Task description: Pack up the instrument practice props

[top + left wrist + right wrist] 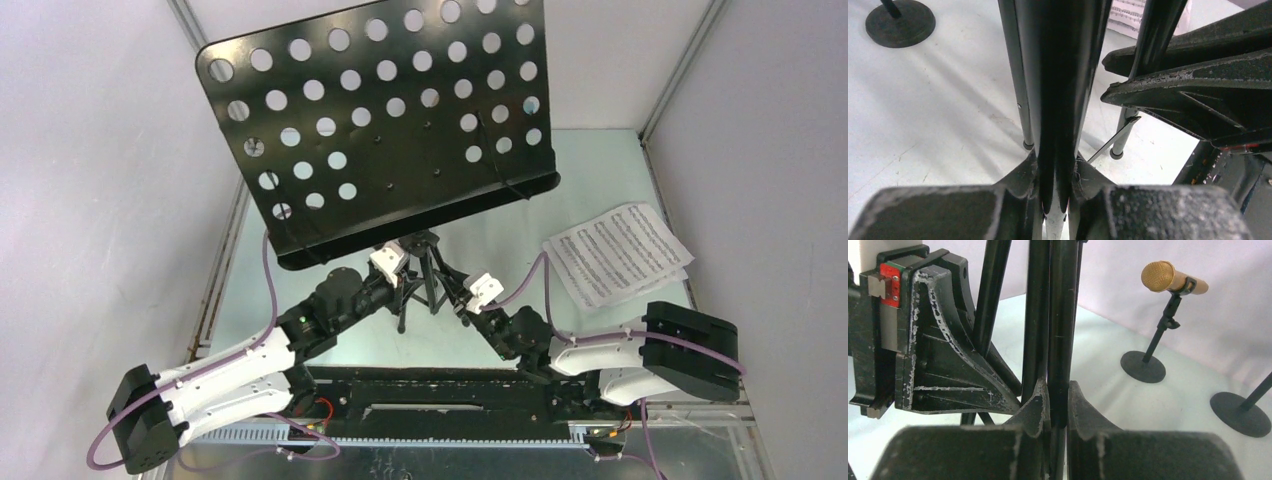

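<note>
Pinching the black tubes low on the music rack (380,120), the left gripper (1057,182) has its fingers nearly together, the tubes squeezed between them. The right gripper (1058,407) is closed and empty, a tube from the rack's opposite side just beyond its fingers. The rack stands upright on the table (600,170), its perforated desk above both arms. Sheet-music pages (620,252) lie right of the rack. Beyond the rack's tubes, a tan microphone (1173,279) sits in a round-based clip holder (1144,365), with a second holder (1243,410) beside it.
</note>
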You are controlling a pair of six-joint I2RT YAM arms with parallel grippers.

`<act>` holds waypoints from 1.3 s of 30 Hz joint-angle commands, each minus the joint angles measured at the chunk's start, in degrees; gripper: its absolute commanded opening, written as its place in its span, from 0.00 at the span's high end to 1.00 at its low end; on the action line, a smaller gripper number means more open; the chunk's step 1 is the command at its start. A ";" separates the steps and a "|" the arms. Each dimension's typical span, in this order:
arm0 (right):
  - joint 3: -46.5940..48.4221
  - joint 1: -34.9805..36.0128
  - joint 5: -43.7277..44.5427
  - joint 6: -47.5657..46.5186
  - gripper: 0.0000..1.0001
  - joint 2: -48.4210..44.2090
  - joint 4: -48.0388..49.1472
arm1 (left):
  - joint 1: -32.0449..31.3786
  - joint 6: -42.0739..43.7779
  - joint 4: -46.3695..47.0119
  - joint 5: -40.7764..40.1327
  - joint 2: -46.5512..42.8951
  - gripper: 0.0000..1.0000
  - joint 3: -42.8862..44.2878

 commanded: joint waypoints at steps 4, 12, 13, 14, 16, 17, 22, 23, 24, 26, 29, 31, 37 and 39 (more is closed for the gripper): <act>-4.33 3.45 1.31 6.27 0.64 -4.19 -4.48 | -0.52 2.06 7.01 1.18 -2.50 1.00 -1.48; -2.10 3.84 0.34 11.10 0.29 -16.22 -22.16 | -0.49 1.14 7.76 1.59 -3.00 1.00 -3.63; -1.46 3.84 -0.30 11.49 0.26 -18.31 -23.54 | -0.46 1.14 7.83 1.84 -2.88 1.00 -3.60; -0.89 3.84 -0.69 11.78 0.23 -19.54 -24.30 | -0.46 1.14 8.01 2.19 -2.58 1.00 -3.52; 0.49 3.70 -1.75 12.06 0.18 -21.85 -24.96 | -0.57 1.21 8.15 2.28 -1.93 1.00 -3.22; 1.28 3.41 -2.23 12.27 0.17 -22.54 -25.14 | -0.59 1.23 8.12 3.64 -1.48 1.00 -3.01; 6.71 -0.79 -7.30 16.89 0.14 -22.27 -27.04 | -1.11 1.23 8.16 4.20 -0.30 1.00 -2.62; 7.38 -1.91 -8.45 18.21 0.14 -21.57 -27.13 | -1.27 1.31 8.18 4.28 -0.21 1.00 -2.62; 8.11 -2.91 -9.37 18.86 0.12 -20.87 -27.22 | -1.33 1.31 8.17 4.22 -0.19 1.00 -2.60; 9.28 -4.39 -10.58 19.70 0.08 -19.17 -27.25 | -1.48 1.32 8.22 4.46 -0.14 1.00 -2.55; 10.15 -5.35 -12.44 20.33 0.07 -17.12 -25.77 | -1.59 1.48 8.04 5.54 0.57 1.00 -2.22; 10.29 -5.42 -13.56 21.33 0.06 -16.06 -24.37 | -1.60 1.62 7.84 6.09 0.96 1.00 -1.95; 10.29 -5.39 -15.36 21.89 0.05 -14.16 -21.84 | -1.84 1.55 7.65 6.35 1.78 0.96 -1.50; 10.33 -5.39 -14.94 21.80 0.05 -13.34 -20.67 | -1.96 1.58 7.70 6.50 2.10 0.95 -1.33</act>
